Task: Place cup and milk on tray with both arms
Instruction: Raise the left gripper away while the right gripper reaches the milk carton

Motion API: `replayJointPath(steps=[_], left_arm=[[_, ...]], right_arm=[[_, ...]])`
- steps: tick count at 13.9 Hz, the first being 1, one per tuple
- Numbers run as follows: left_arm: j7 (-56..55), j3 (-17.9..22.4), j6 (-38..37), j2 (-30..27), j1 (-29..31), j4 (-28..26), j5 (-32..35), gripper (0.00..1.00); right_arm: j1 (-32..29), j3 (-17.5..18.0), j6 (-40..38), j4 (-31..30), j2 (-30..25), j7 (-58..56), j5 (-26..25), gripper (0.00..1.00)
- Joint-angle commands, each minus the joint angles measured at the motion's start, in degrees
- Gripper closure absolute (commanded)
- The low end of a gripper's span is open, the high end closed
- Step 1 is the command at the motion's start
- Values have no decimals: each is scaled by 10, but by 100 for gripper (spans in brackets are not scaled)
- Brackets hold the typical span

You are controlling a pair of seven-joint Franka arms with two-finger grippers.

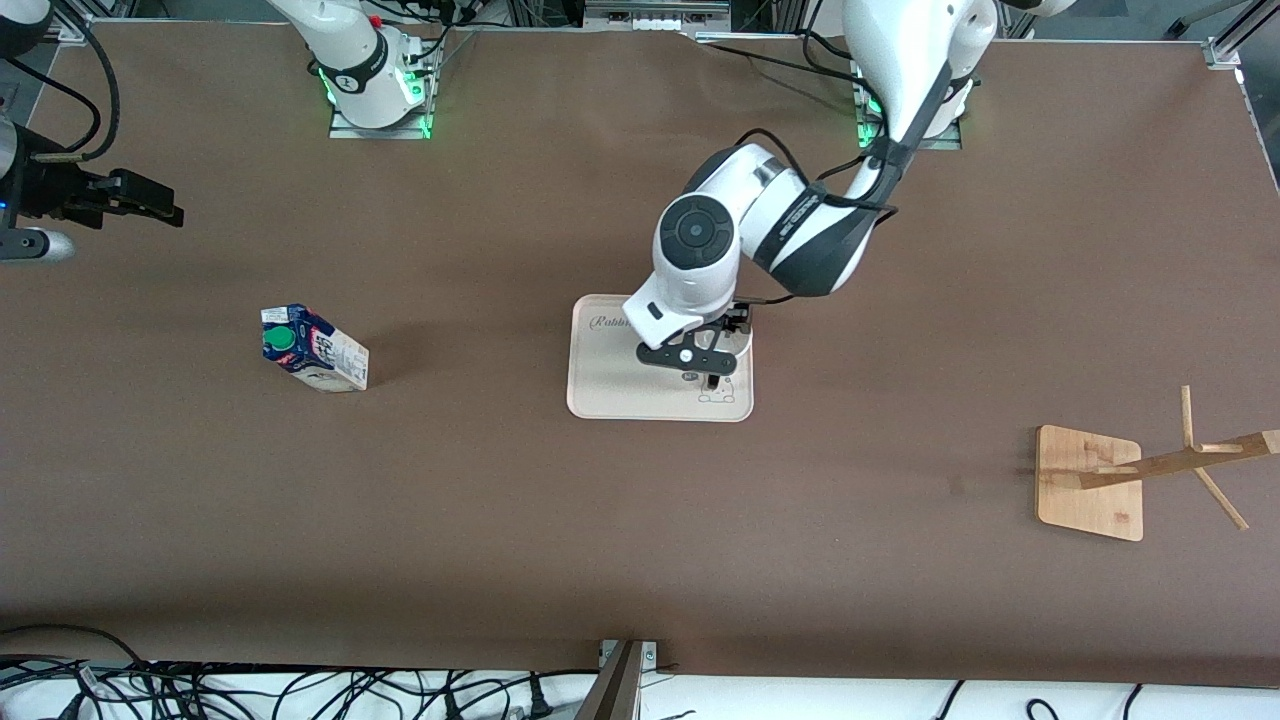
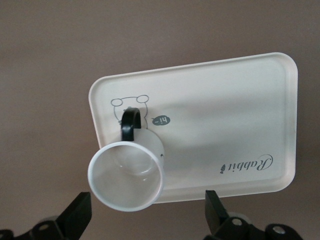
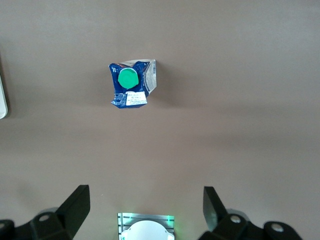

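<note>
The brown table (image 1: 640, 520) carried the tray (image 1: 620, 390) near its middle. The milk (image 1: 315, 350) stood toward the right arm's end, and a bamboo rack (image 1: 1090, 482) toward the left arm's.

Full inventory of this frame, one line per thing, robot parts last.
cup: 1, white with a black handle, upright on the tray at its edge toward the left arm's end.
tray: 1, cream, mid-table.
milk: 1, blue and white carton with a green cap, on the table toward the right arm's end, apart from the tray.
bamboo rack: 1, light wood, toward the left arm's end of the table, nearer the front camera than the tray.
table: 1, brown.
left gripper: 1, black, open, over the cup on the tray, not gripping it.
right gripper: 1, black, open, waiting above the table at the right arm's end.
</note>
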Motion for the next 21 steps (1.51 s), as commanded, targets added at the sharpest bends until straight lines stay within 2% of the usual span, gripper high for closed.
replayJointPath(steps=[1, 5, 10, 12, 13, 16, 19, 21], left_arm=[[26, 1, -51, -52, 25, -14, -6, 0], [136, 1, -110, -121, 105, -13, -6, 0], [152, 0, -141, -173, 206, -7, -5, 0], [164, -2, -177, -177, 230, -4, -5, 0], [201, 1, -181, -179, 245, 19, -2, 0], [256, 4, -179, -178, 276, 43, -1, 0], [261, 5, -176, -206, 298, 33, 2, 0], [262, 6, -176, -229, 310, -12, 2, 0]], right_arm=[[14, 2, -12, 35, 31, -7, -6, 0], [24, 3, 14, 31, 80, -10, -13, 0], [34, 2, 93, 12, 123, -6, -11, 0], [34, 2, 149, -38, 124, -5, -6, 0], [34, 2, 177, -53, 124, -5, -6, 0], [43, 3, 194, -61, 131, -4, -5, 0], [44, 3, 254, -114, 126, -3, 4, 0], [44, 3, 260, -131, 123, -3, 4, 0]])
